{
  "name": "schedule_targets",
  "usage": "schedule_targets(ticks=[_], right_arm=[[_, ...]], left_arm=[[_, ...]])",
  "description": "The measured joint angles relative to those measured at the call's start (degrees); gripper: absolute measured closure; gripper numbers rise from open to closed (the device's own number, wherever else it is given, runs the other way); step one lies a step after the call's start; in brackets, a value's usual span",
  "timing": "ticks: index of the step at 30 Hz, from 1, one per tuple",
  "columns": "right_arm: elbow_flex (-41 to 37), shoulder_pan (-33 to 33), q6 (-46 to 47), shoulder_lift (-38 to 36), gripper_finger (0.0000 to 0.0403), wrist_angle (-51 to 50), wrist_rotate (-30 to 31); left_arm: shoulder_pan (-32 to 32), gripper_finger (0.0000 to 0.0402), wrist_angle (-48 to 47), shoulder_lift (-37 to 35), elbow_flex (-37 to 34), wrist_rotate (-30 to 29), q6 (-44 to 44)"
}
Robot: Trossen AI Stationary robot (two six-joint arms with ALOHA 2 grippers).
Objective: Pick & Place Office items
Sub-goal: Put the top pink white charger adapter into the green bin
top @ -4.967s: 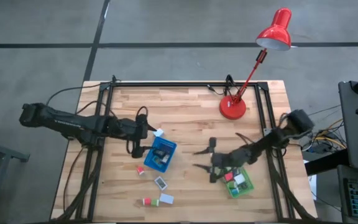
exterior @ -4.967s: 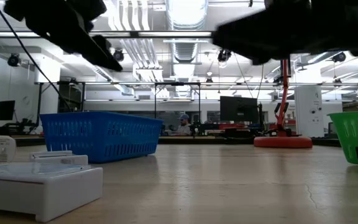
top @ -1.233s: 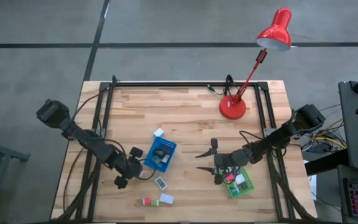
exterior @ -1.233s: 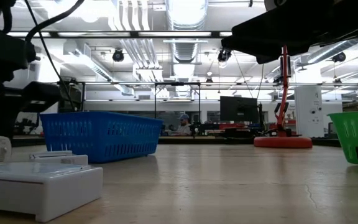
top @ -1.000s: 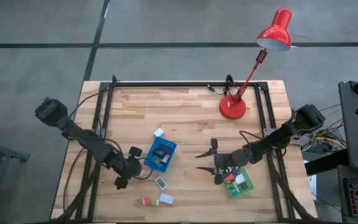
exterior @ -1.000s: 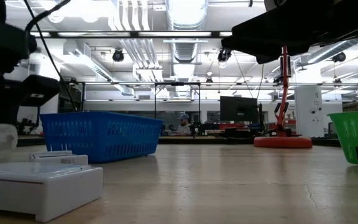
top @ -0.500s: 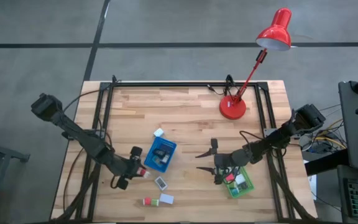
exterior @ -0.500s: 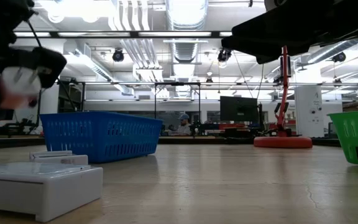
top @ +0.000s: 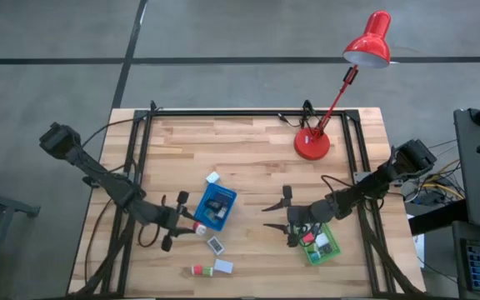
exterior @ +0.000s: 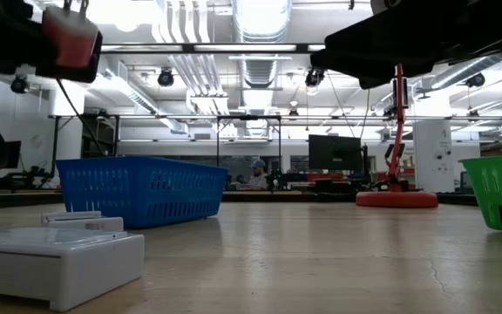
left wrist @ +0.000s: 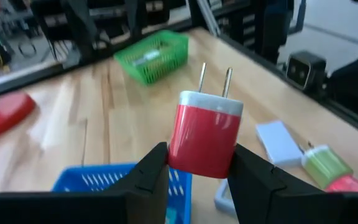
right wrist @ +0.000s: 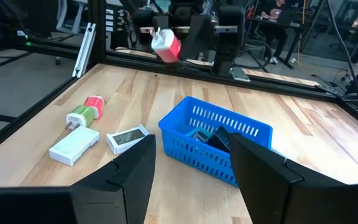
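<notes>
From my seat the left gripper [top: 192,227] is clamped on a red plug adapter [left wrist: 205,133], the little red-and-white one with two metal prongs sticking up, and it's hanging in the air just left of the blue tray [top: 215,207], near its front-left corner. In the low view the red block [exterior: 71,38] sits high up at the left, well clear of the tabletop. The blue tray already has a few dark and light items in it. On the wood in front of it I can see a small grey-framed block [top: 216,245], a flat white box [top: 222,267] and a red-and-green piece [top: 200,270] nearer the front edge, plus a small white block [top: 212,177] behind the tray. Over on the right side, the right gripper [top: 280,215] hovers with its fingers partly open, holding nothing, just left of the green tray [top: 321,246], which has red, green and white bits inside. A red desk lamp [top: 313,143] stands at the far side of the table [top: 248,142].
</notes>
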Motion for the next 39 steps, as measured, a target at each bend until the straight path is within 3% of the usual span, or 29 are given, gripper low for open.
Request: schedule_targets(ticks=[9,13,22,39], right_arm=[[0.11,0.00,-0.13,0.02,0.0202,0.15,0.00],[0.11,0.00,-0.11,0.02,0.0202,0.17,0.00],[0.11,0.00,-0.73,0.08,0.0202,1.35,0.02],[0.98,-4.04,-12.19,9.24,0.0202,23.45,1.70]], left_arm=[[1.91,0.0274,9.79,0.00,-0.07,1.37,8.60],[4.01,0.0274,13.44,0.00,-0.63,5.32,8.80],[8.60,0.0274,22.85,0.88,-2.72,8.07,10.26],[23.20,0.0274,35.93,9.25,-0.41,20.50,10.08]])
